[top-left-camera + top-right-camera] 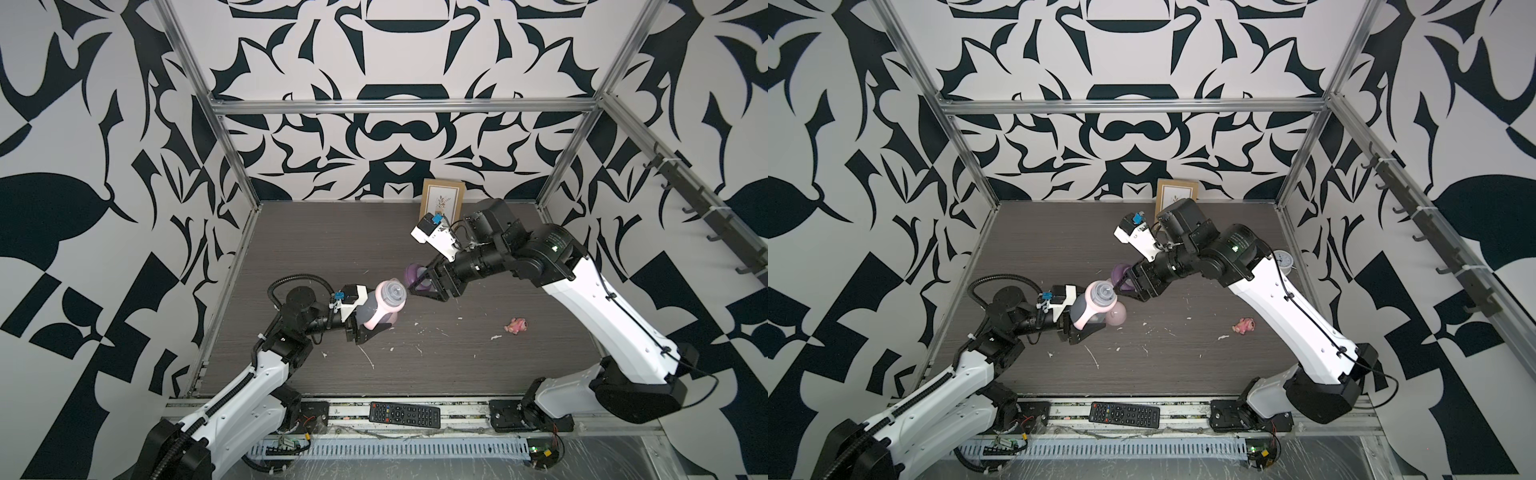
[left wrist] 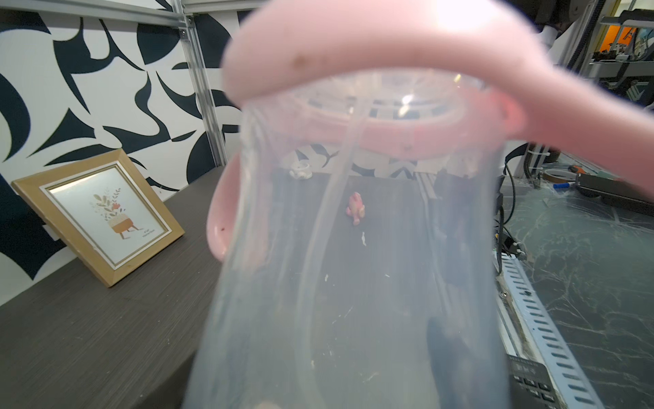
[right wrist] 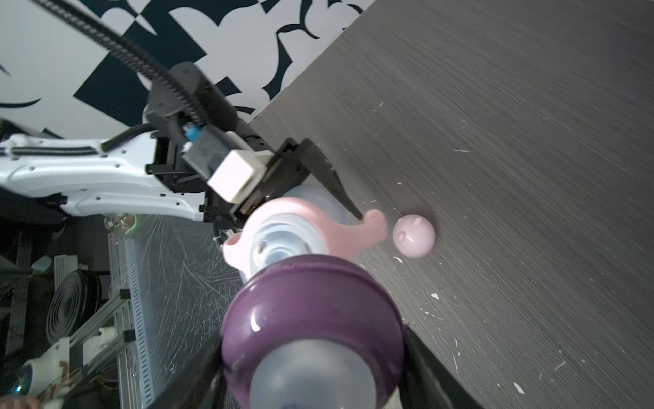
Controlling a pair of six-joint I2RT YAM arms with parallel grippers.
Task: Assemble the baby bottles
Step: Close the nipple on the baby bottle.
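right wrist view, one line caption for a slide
Right end effector holds the purple nipple collar facing the bottle with its pink handle ring; pink domed cap lies on the table.

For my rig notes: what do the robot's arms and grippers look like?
The left arm and right arm have white shells and black joints. A ribbed black conduit loops over the left; a thin black cable runs along the right. The left gripper and right gripper are black with tapered fingers, beside white camera blocks with blue connectors.
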